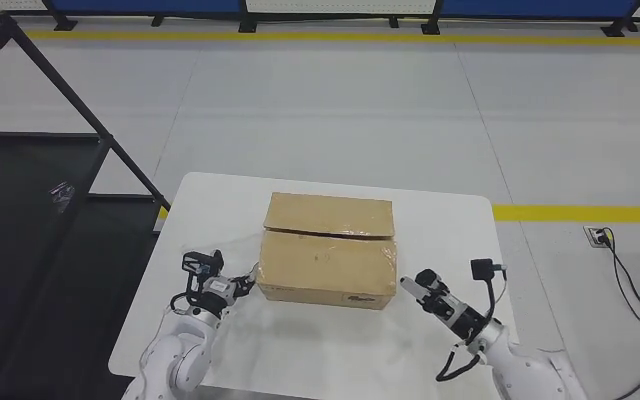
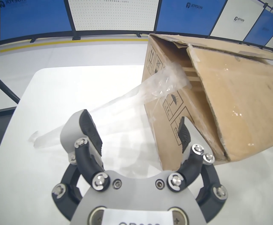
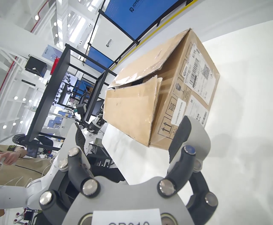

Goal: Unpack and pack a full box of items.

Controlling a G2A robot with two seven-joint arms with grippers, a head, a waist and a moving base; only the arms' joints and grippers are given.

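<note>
Looks like a robotics lab or test hall in some industrial building. The pale glossy floor [image 1: 330, 110] has yellow lines [image 1: 300, 36] marking off the work area, and the cell is fenced with blue panels [image 2: 38, 17] and a white perforated board [image 2: 113, 13]. In the middle sits a plain white table [image 1: 440, 225] carrying a cardboard box [image 1: 325, 265] with shipping labels. There's a black metal frame [image 1: 90, 118] beside it and a power strip [image 1: 598, 236] lying on the floor. Farther back you get rows of ceiling lights [image 3: 56, 23] and a bunch of screens [image 3: 71, 80].
</note>
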